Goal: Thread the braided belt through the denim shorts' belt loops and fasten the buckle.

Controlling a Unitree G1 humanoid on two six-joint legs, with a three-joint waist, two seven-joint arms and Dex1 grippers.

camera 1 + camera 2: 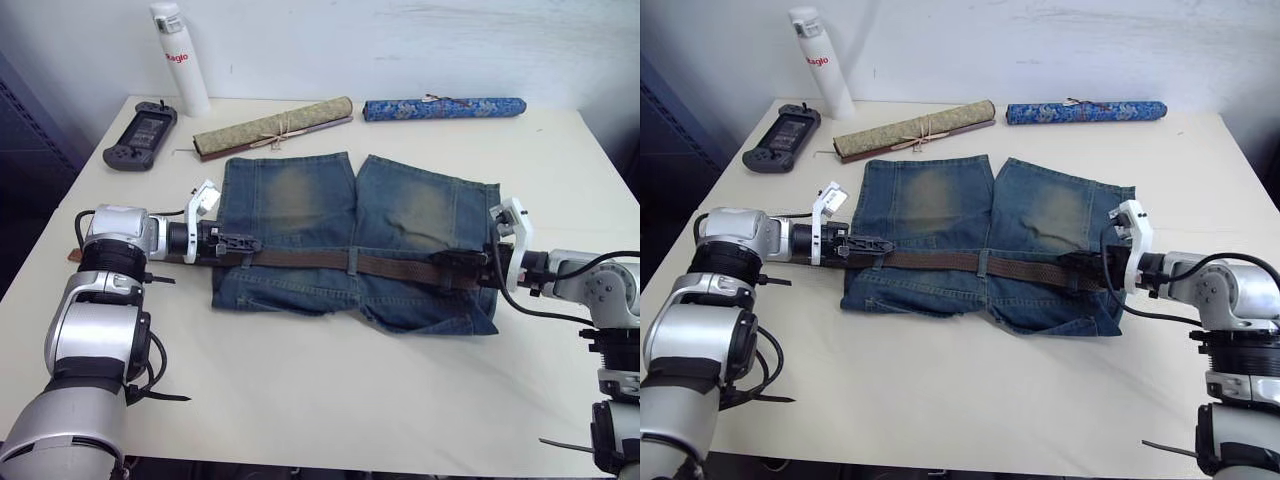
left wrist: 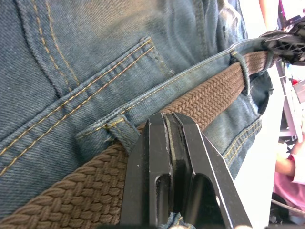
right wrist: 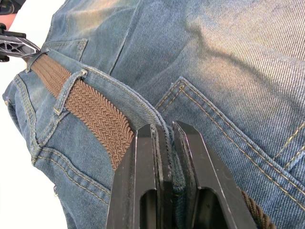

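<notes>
The denim shorts (image 1: 300, 200) lie flat on the white table (image 1: 330, 400), waistband toward me. The braided belt (image 1: 300, 258) runs along the waistband under a centre belt loop (image 1: 352, 262); more belt loops (image 2: 112, 131) (image 3: 69, 90) cross it in the wrist views. My left gripper (image 1: 250, 243) is shut at the waistband's left end, with a sliver of denim pinched between its fingers (image 2: 152, 181). My right gripper (image 1: 445, 260) is shut on a fold of waistband denim at the right end, beside the belt (image 3: 100, 117). The buckle is hidden.
Behind the shorts lie a tan rolled mat (image 1: 272, 127) and a blue patterned roll (image 1: 444, 108). A white bottle (image 1: 180, 60) and a black handheld console (image 1: 140, 135) sit at the back left. A person's pink sleeve (image 2: 286, 186) shows past the table's edge.
</notes>
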